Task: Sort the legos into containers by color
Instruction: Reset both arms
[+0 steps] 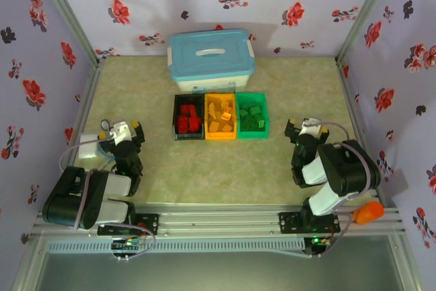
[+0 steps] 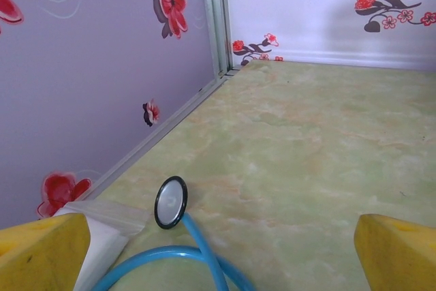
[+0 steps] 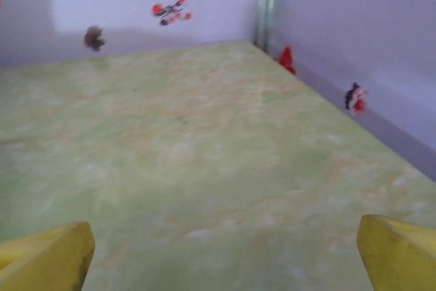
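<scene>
Three bins stand side by side mid-table: the black bin (image 1: 175, 122) holds red legos (image 1: 189, 119), the orange-yellow bin (image 1: 208, 133) holds orange-yellow legos (image 1: 220, 118), and the green bin (image 1: 264, 122) holds green legos (image 1: 251, 117). My left gripper (image 1: 122, 132) rests near the left wall, open, its yellow fingertips (image 2: 42, 253) wide apart over the table. At the right side sits my right gripper (image 1: 304, 129), also open, with yellow fingertips (image 3: 398, 253) spread and nothing between them.
A white box with a light-blue lid (image 1: 211, 59) stands behind the bins. A blue-tubed stethoscope (image 2: 170, 202) and a white object (image 1: 88, 148) lie by the left gripper. Flowered walls enclose the table on three sides.
</scene>
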Motion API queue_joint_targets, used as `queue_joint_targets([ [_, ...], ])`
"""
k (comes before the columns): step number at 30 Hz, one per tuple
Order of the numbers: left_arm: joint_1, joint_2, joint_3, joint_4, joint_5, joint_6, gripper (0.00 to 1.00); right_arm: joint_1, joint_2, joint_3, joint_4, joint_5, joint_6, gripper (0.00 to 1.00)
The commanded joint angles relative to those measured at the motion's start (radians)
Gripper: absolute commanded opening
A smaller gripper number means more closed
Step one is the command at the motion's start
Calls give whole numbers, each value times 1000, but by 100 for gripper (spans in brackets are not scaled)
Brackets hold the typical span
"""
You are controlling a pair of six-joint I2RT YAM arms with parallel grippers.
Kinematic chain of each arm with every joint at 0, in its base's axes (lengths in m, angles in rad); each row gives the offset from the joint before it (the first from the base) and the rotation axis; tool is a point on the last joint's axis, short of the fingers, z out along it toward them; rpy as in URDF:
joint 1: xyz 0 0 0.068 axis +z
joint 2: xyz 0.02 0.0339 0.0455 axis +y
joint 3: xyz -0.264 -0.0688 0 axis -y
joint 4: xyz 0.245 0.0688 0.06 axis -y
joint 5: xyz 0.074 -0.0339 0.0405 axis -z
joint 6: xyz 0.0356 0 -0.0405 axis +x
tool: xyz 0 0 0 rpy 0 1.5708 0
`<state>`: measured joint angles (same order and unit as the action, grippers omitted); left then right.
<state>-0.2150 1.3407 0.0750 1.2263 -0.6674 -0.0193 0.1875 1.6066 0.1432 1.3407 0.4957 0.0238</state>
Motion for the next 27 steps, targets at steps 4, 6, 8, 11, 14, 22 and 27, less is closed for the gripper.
queue_joint_targets([
  [4, 112, 145, 77, 79, 140, -30, 100, -1, 9, 14, 48, -37, -53, 99],
  [6, 111, 143, 66, 84, 181, -21, 100, -1, 9, 12, 48, -37, -53, 99],
  [8, 111, 142, 58, 87, 212, -19, 100, 0, 8, 12, 48, -37, -53, 99],
  [11, 104, 172, 78, 79, 286, 42, 100, -1, 7, 12, 48, -37, -53, 99],
  [14, 77, 257, 132, 74, 364, 122, 100, -3, 13, 18, 48, -35, -53, 99],
  [22, 175, 208, 309, -310, 406, 6, 100, -170, -42, 221, -405, -201, 107, 99],
  [27, 204, 207, 310, -317, 455, -7, 100, -159, -48, 221, -415, -178, 104, 99],
])
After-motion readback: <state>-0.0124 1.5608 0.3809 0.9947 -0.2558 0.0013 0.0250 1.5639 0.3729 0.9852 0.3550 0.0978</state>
